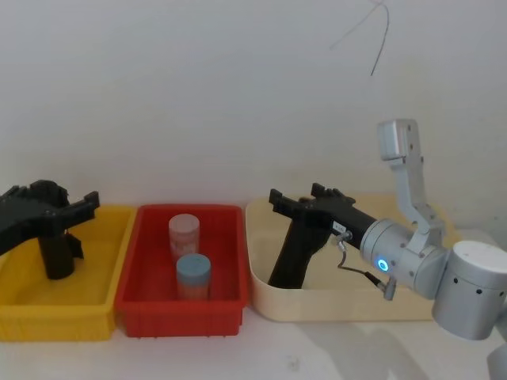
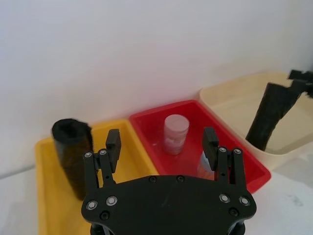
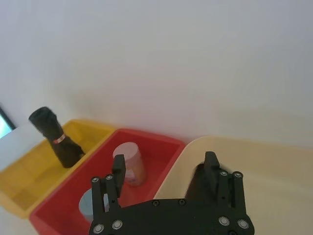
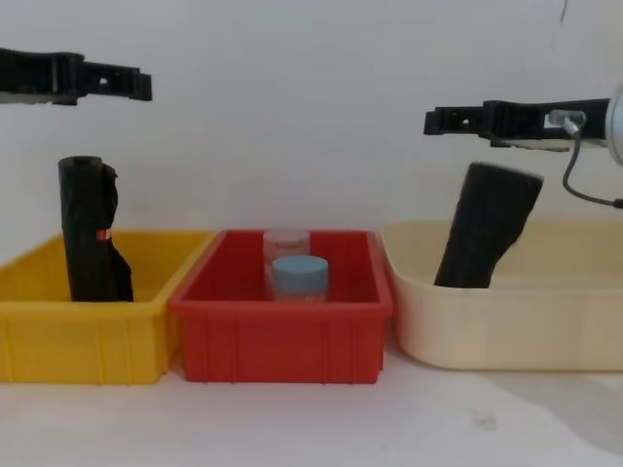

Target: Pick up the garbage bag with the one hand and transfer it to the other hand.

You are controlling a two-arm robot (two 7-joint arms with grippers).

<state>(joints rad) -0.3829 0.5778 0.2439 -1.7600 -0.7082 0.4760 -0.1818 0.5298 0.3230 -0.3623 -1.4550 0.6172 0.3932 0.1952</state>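
the left hand [image 4: 144, 86] gapes over the yellow bin [image 4: 88, 336], the right hand [image 4: 430, 121] gapes over the leaning garbage bag [image 4: 485, 229]; a skewed pinch may topple it.

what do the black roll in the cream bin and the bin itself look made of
Garbage bag: likely thin black plastic film, going by its crinkled, tightly rolled surface. Cream bin: probably rigid moulded plastic, smooth and matte, with a rounded rim.
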